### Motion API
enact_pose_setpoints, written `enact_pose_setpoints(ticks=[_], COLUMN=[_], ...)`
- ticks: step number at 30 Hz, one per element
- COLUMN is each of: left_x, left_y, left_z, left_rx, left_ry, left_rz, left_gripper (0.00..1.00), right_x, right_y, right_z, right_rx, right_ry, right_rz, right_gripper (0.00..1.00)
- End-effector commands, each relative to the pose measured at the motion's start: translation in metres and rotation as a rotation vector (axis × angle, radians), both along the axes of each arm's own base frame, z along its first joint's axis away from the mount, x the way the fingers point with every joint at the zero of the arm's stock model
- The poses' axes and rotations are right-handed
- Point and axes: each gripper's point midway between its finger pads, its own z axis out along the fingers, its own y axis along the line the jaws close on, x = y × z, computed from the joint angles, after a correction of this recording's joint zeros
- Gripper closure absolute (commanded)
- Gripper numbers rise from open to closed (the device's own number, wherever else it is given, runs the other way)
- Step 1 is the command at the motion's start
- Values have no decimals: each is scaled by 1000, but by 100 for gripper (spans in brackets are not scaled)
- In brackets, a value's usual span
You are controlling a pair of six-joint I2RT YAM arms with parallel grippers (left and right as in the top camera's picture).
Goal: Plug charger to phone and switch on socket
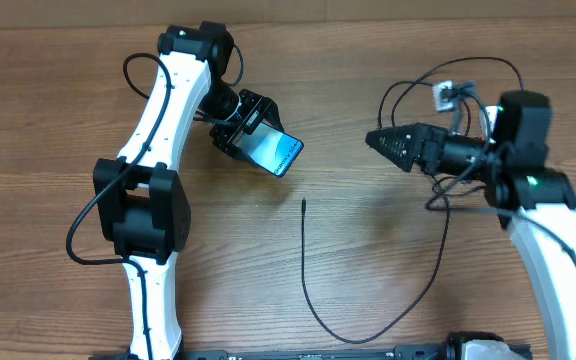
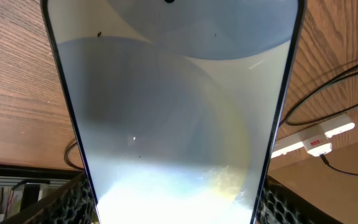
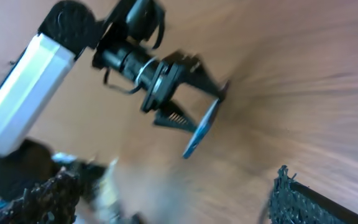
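My left gripper (image 1: 256, 138) is shut on the phone (image 1: 276, 152) and holds it above the table, its blue-teal screen tilted up to the right. In the left wrist view the phone (image 2: 173, 106) fills the frame between the mesh fingers (image 2: 73, 202). The charger (image 1: 304, 260) lies loose on the wood, its small tip (image 1: 304, 203) below the phone and untouched. My right gripper (image 1: 388, 140) hangs open and empty, pointing left at the phone (image 3: 202, 127). The right wrist view is blurred, with nothing in my right gripper (image 3: 173, 186). The socket (image 1: 446, 95) lies behind the right arm, also seen as the socket (image 2: 312, 140).
Black cables (image 1: 408, 85) loop around the power strip at the back right. The charger's cable sweeps along the front edge (image 1: 368, 338) and up towards the right arm. The left arm (image 1: 148, 200) stretches down the table's left side.
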Motion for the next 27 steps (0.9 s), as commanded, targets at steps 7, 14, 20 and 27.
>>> enact_pose_setpoints(ticks=[7, 14, 20, 27], left_x=[3, 3, 3, 2], left_y=[-3, -3, -4, -5], left_z=[9, 9, 10, 10], left_rx=[-5, 8, 19, 23], left_ry=[13, 50, 83, 97], left_rz=[54, 110, 156, 173], left_gripper=[96, 96, 96, 96], right_x=[12, 18, 25, 24], right_y=[12, 19, 31, 52], right_z=[-29, -49, -72, -87], right_rx=[155, 104, 21, -38], right_ry=[247, 290, 446, 539], right_rz=[87, 57, -88, -180], right_gripper=[0, 0, 0, 0])
